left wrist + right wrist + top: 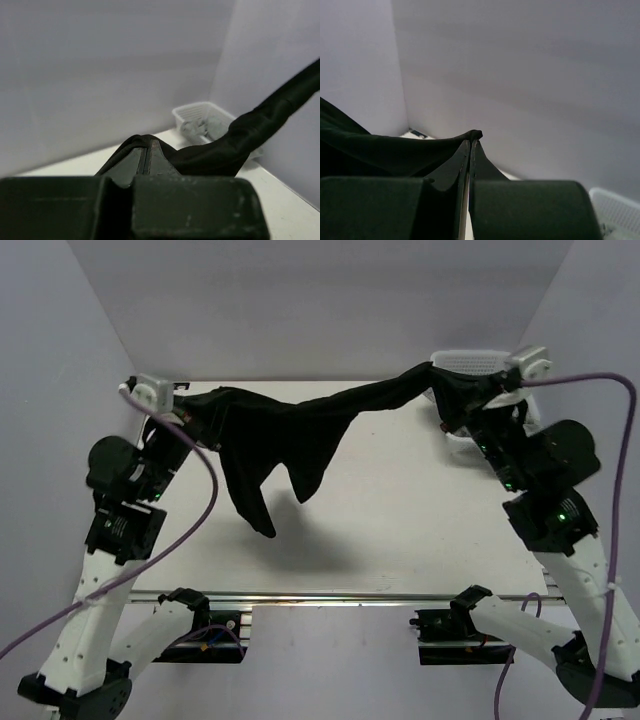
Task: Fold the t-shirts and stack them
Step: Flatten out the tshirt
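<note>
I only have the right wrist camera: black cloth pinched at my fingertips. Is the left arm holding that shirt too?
Observer: Yes, the left gripper is shut on the black shirt near the far left corner.
Operator: Is it lying on the table?
Observer: No, it hangs stretched from there to the right gripper, loose parts dangling above the table.
Operator: Where's the basket?
Observer: Far right corner, behind your arm; the basket holds what looks like light grey cloth.
</note>
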`<state>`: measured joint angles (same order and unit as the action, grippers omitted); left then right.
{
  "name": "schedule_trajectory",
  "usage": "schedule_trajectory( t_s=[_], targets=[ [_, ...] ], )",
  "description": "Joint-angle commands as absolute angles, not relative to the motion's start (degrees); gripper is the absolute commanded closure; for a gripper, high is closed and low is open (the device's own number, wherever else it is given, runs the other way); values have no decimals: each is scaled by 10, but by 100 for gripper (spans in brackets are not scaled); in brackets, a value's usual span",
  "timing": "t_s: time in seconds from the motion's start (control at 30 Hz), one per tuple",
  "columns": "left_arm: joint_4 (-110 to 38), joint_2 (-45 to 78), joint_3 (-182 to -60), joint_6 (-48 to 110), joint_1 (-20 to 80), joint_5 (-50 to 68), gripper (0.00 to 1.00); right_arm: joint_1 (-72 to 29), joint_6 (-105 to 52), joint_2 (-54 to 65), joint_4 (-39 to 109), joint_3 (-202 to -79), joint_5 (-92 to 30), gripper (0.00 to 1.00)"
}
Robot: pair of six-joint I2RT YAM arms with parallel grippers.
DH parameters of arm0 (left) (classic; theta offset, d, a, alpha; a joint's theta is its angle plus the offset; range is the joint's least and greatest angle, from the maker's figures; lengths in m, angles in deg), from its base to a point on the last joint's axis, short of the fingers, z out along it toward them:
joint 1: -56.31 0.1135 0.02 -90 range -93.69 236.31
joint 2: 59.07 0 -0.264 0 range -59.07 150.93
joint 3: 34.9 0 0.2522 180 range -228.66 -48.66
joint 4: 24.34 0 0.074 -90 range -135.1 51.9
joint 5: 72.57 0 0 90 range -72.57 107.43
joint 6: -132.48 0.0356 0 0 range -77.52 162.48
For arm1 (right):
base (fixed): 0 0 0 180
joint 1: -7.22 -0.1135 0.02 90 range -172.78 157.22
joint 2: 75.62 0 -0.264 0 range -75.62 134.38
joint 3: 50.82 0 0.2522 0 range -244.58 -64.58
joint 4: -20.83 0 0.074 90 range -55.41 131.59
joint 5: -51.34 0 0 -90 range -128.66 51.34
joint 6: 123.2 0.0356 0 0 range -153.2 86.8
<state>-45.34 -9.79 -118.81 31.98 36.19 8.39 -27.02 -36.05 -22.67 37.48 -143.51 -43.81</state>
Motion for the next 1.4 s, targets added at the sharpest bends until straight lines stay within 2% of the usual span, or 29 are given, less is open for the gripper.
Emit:
schedule_trajectory(
  t_s=[0.0, 0.13, 0.27, 0.5, 0.63, 0.67, 0.77, 0.83, 0.87, 0.93, 0.97, 1.0, 1.03, 1.07, 1.1, 1.13, 1.17, 1.2, 1.3, 1.33, 1.37],
  targets=[
    [-431, -150, -1219, 340, 365, 6, 100, -271, -398, -268, 371, -1480, -360, 100],
    [-436, -162, -1247, 347, 372, -66, 100, -271, -407, -296, 378, -1501, -319, 100],
    [-455, -162, -1275, 340, 372, -81, 100, -270, -416, -318, 392, -1522, -303, 100],
    [-461, -132, -1269, 335, 372, -63, 100, -270, -427, -338, 331, -1442, -357, 100],
    [-424, -78, -1194, 347, 372, -71, 97, -270, -429, -286, 263, -1358, -455, 100],
    [-383, -47, -1172, 335, 372, -63, 97, -270, -416, -256, 228, -1299, -494, 100],
    [-375, 36, -1135, 326, 372, -41, 100, -265, -385, -140, 201, -1266, -601, 100],
    [-382, 142, -1144, 332, 378, 14, 100, -251, -363, -88, 209, -1272, -648, 100],
    [-382, 179, -1150, 345, 378, 34, 94, -245, -354, -21, 224, -1279, -661, 100],
    [-413, 296, -1201, 352, 386, 86, 69, -219, -322, 33, 237, -1287, -644, 100],
    [-455, 333, -1258, 352, 386, 86, 29, -214, -317, 64, 259, -1306, -636, 100],
    [-476, 365, -1286, 361, 392, 81, 5, -200, -306, 81, 267, -1315, -612, 89],
    [-493, 393, -1311, 361, 392, 89, 0, -189, -305, 111, 293, -1327, -605, 75],
    [-516, 434, -1351, 368, 392, 89, 0, -180, -301, 142, 326, -1366, -593, 58],
    [-527, 447, -1367, 368, 392, 89, 0, -177, -292, 163, 361, -1380, -588, 38],
    [-536, 455, -1379, 368, 392, 79, 0, -170, -290, 171, 373, -1399, -586, 33],
    [-541, 455, -1387, 373, 392, 72, 0, -169, -289, 178, 387, -1405, -583, 33],
    [-541, 455, -1387, 373, 392, 63, 0, -166, -292, 181, 385, -1403, -574, 23],
    [-526, 412, -1343, 378, 392, 48, 0, -165, -302, 171, 378, -1391, -532, 20],
    [-526, 401, -1314, 378, 392, 37, 0, -166, -305, 170, 380, -1388, -527, 10],
    [-526, 389, -1299, 373, 392, 37, 0, -167, -306, 165, 382, -1385, -519, 10]
  ],
)
